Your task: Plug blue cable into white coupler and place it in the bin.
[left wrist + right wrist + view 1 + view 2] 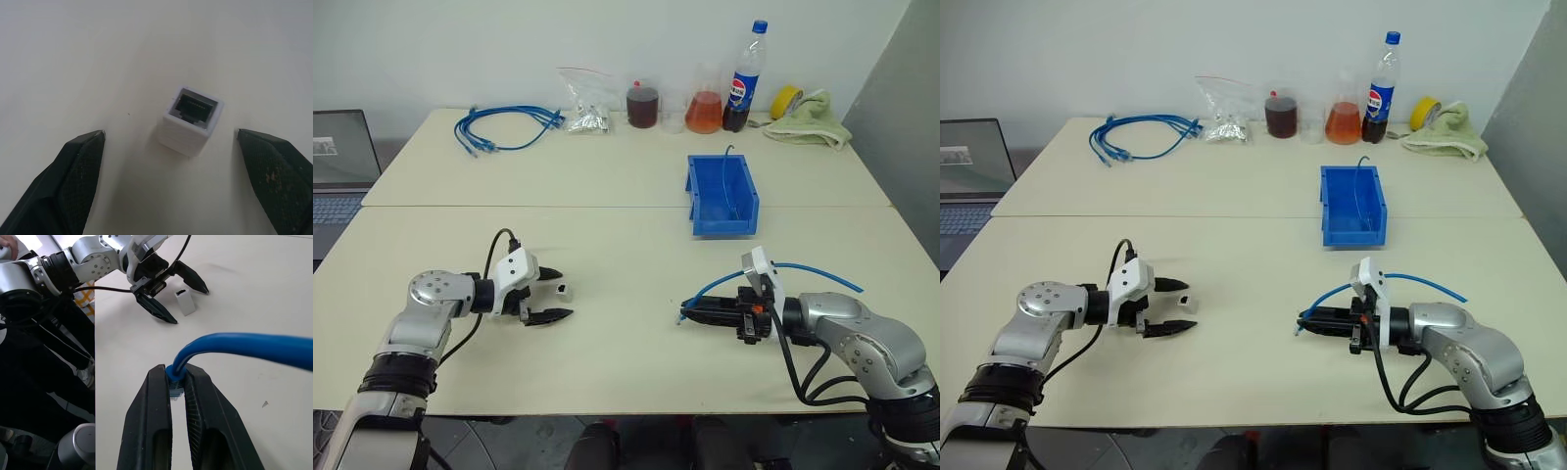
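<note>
Left gripper [551, 294]: jaws spread wide, one black finger on either side of the white coupler [564, 290], neither touching it; you hold nothing here yet

White coupler: stands on the table [626, 255] between those fingers, about level with their tips; in the left wrist view its dark socket faces up and back toward the camera. Its long axis runs roughly along the line of the fingers, so your squeeze would land on its two flat sides

Right gripper [691, 311]: pinched narrow on the plug end of the blue cable [803, 267], pointing across the table toward the coupler, well apart from it

Blue cable: arcs back from the plug over the right wrist, away from the coupler

Bin [722, 195]: beyond the coupler, on the right-arm side, well apart

Nearer arm: left, by far. You likely need only a short advance, then a close, before the plug comes across
</note>
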Robot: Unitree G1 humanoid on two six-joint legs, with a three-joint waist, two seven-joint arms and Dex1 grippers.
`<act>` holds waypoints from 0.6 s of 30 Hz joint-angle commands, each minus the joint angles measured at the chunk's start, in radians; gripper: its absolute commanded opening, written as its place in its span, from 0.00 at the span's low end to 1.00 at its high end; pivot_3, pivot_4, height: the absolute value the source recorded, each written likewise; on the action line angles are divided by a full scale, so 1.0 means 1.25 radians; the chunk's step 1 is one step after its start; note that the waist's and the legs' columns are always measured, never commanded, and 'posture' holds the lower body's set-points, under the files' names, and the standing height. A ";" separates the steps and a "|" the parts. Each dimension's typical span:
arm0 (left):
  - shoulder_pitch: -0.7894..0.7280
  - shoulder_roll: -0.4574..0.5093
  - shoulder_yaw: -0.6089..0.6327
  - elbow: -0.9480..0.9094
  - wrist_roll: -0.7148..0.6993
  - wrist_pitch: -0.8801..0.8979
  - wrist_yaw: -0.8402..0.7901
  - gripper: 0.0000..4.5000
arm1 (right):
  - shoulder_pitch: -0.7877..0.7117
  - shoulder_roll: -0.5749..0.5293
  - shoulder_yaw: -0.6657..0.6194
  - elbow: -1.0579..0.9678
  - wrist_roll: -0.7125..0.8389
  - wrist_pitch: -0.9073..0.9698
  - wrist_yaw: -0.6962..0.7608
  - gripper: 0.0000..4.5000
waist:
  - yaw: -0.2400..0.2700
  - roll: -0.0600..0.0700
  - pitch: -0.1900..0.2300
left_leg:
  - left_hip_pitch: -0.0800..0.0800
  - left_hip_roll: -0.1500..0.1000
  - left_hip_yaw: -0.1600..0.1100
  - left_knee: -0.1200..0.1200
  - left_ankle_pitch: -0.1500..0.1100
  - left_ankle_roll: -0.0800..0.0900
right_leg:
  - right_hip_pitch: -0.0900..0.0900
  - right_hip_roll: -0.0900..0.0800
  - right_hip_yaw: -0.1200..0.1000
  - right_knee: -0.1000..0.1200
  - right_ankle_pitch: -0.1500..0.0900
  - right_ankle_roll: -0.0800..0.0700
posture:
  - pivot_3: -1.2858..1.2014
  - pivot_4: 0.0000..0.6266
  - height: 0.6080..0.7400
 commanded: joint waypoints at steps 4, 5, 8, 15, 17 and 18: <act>-0.032 -0.001 -0.024 0.031 0.011 -0.018 -0.056 0.83 | -0.011 -0.007 -0.008 -0.026 0.016 0.001 0.010 0.02 | 0.000 0.000 0.000 | 0.000 0.000 0.000 0.000 0.000 0.000 | 0.000 0.000 0.000 0.000 0.000 0.000 | 0.52 0.24 1.00; -0.032 -0.002 -0.025 0.032 0.012 -0.020 -0.059 0.80 | -0.011 -0.007 -0.009 -0.026 0.017 0.001 0.011 0.02 | 0.000 0.000 0.000 | 0.000 0.000 0.000 0.000 0.000 0.000 | 0.000 0.000 0.000 0.000 0.000 0.000 | 0.52 0.24 1.00; -0.035 -0.005 -0.032 0.037 0.018 -0.027 -0.068 0.65 | -0.011 -0.008 -0.011 -0.025 0.016 0.002 0.009 0.02 | 0.000 0.000 0.000 | 0.000 0.000 0.000 0.000 0.000 0.000 | 0.000 0.000 0.000 0.000 0.000 0.000 | 0.52 0.24 1.00; -0.028 -0.011 -0.039 0.037 0.023 -0.040 -0.072 0.31 | -0.011 -0.010 -0.014 -0.020 0.014 0.000 0.010 0.02 | 0.000 0.000 0.000 | 0.000 0.000 0.000 0.000 0.000 0.000 | 0.000 0.000 0.000 0.000 0.000 0.000 | 0.52 0.24 1.00; -0.016 -0.010 -0.036 0.025 0.020 -0.042 -0.074 0.21 | -0.009 -0.011 -0.014 -0.021 0.014 -0.002 0.010 0.02 | 0.000 0.000 0.000 | 0.000 0.000 0.000 0.000 0.000 0.000 | 0.000 0.000 0.000 0.000 0.000 0.000 | 0.52 0.24 1.00; -0.009 -0.009 -0.036 0.015 0.017 -0.044 -0.078 0.20 | -0.008 -0.011 -0.014 -0.022 0.014 -0.002 0.009 0.02 | 0.000 0.000 0.000 | 0.000 0.000 0.000 0.000 0.000 0.000 | 0.000 0.000 0.000 0.000 0.000 0.000 | 0.52 0.24 1.00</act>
